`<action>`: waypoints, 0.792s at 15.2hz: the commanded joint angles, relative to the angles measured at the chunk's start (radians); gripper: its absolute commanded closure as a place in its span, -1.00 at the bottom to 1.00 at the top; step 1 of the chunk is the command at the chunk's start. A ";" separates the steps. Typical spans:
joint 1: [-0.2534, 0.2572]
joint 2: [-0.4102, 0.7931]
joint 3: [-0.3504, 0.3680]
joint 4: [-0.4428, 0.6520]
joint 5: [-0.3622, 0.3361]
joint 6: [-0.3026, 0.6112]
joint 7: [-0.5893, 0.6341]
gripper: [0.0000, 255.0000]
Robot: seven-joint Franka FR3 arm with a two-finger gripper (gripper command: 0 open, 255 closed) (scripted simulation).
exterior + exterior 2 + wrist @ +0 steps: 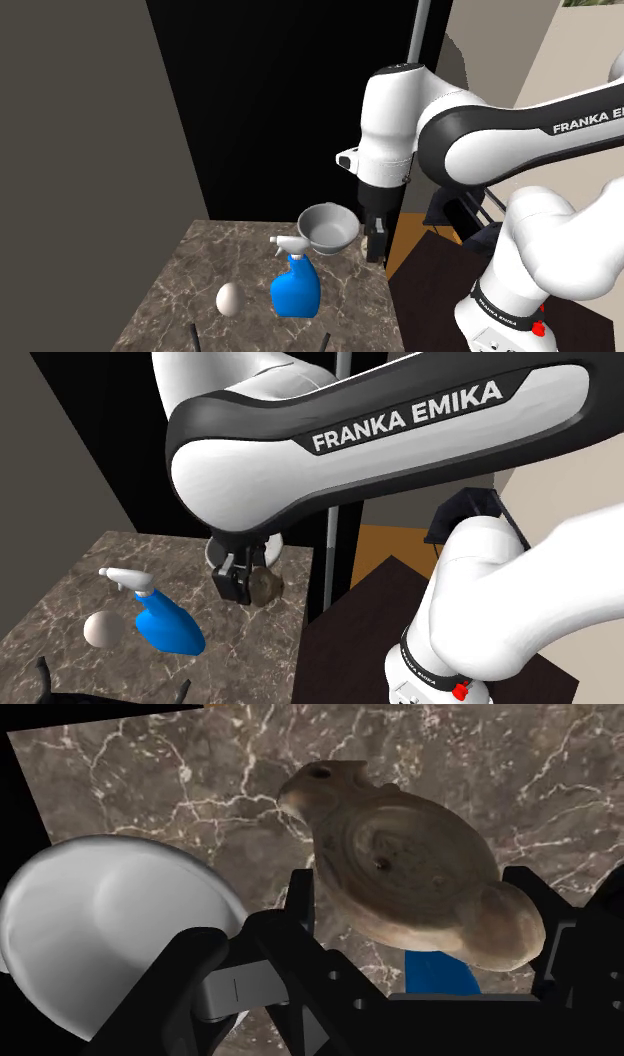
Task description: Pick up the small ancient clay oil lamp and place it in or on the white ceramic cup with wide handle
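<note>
The oil lamp (400, 869), brown and clay-like with a round body, a spout and a knob handle, sits clasped between the two black fingers (300, 909) of the gripper (420, 904); the fingers stand about a lamp's width apart, pressed against its sides. In the second exterior view the lamp (266, 588) hangs at about three o'clock from the gripper (234, 584), seemingly clear of the marbled brown table (60, 587), though the gap beneath it is hard to judge.

The white arm (520, 130) rises at the shoulder view's lower right, bends, and runs its forearm across toward ten o'clock; the wrist turns down so the gripper (375, 243) points straight at the table (200, 265) near its three o'clock edge.

There is one lamp; one grey-white cup (328, 228), at nine o'clock from the gripper and just beside it; one blue spray bottle (295, 285) with a white head, at seven o'clock from the cup; one white egg-shaped thing (229, 298), at nine o'clock from the bottle. From the wrist, the cup (100, 934) lies just outside one finger; a patch of the blue bottle (440, 974) shows under the lamp. Behind the table is a black area.
</note>
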 commanded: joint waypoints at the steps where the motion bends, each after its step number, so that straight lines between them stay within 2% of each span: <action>1: -0.017 0.026 -0.015 0.027 -0.017 -0.003 -0.017 1.00; 12: -0.153 0.370 -0.128 0.304 -0.148 0.048 -0.171 1.00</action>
